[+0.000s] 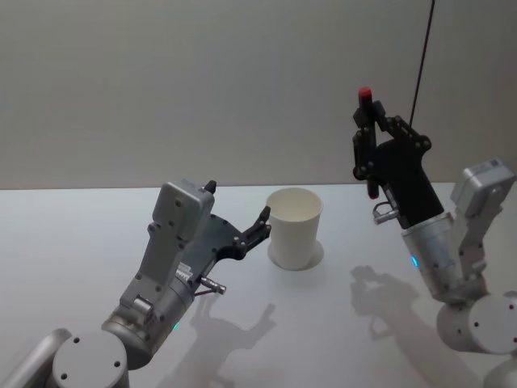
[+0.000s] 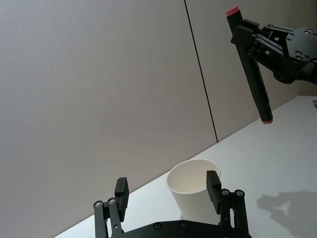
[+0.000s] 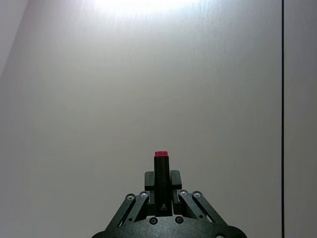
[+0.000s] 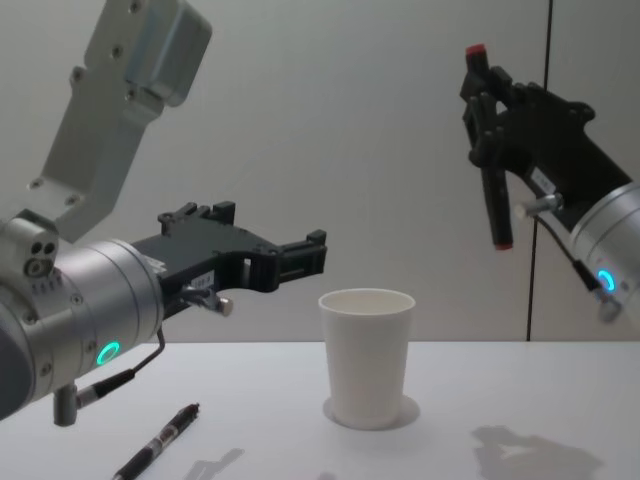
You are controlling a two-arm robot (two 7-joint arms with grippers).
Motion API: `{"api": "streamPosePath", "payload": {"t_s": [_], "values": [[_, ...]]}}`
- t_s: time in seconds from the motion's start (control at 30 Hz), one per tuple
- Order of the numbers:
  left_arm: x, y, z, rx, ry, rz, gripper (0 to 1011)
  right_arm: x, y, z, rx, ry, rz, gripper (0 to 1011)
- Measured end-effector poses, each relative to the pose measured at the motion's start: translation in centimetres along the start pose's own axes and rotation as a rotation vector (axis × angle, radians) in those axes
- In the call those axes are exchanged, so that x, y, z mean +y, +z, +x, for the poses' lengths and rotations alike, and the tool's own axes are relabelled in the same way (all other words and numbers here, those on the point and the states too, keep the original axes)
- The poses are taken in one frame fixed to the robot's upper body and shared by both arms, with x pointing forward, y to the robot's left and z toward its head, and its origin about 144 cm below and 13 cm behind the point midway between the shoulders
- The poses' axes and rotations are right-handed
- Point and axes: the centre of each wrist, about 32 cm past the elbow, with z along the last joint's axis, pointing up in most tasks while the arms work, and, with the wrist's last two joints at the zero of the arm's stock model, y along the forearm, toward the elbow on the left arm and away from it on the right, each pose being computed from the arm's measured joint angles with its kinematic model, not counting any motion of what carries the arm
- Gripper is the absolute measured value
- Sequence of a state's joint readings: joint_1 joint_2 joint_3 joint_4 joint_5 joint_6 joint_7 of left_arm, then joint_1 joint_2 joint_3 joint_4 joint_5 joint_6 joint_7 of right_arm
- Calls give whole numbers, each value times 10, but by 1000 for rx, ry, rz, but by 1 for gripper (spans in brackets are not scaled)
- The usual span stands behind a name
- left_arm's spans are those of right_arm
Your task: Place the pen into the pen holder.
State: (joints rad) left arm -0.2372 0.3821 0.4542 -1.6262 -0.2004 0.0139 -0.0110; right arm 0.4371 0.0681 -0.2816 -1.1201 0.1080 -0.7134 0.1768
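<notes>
At the centre of the white table (image 1: 89, 242) stood the white paper cup (image 1: 295, 228), upright, its mouth open and nothing visible inside. The left gripper (image 2: 167, 183) hung just to the robot's left of the cup and above rim height. Its fingers (image 2: 121, 190) were spread apart and held nothing, and the nearer fingertip was clear of the cup wall. The right gripper (image 3: 162, 177) was raised well above the table, to the robot's right of the cup and higher than its rim. Its two fingers were closed onto the upper part of the black marker pen (image 4: 497, 200). This pen had a red tip at each end and hung nearly upright, its lower end clear of the cup and not over its mouth. A second pen (image 4: 160, 441), dark and slender, lay flat on the table below the left arm, well apart from the cup.
</notes>
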Motion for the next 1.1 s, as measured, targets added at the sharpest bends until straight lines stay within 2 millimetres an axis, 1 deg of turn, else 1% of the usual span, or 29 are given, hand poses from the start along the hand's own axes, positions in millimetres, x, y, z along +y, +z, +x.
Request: {"api": "streamPosePath", "payload": {"t_s": [0.13, 0.63, 1.1], "values": [[0, 0, 0, 0, 0, 0, 1003, 0, -5, -4, 25, -4, 19, 167], [0, 0, 0, 0, 0, 0, 1003, 2, -34, -20, 184, -32, 62, 167], [0, 0, 0, 0, 0, 0, 1003, 7, -54, -30, 253, -32, 65, 167]]}}
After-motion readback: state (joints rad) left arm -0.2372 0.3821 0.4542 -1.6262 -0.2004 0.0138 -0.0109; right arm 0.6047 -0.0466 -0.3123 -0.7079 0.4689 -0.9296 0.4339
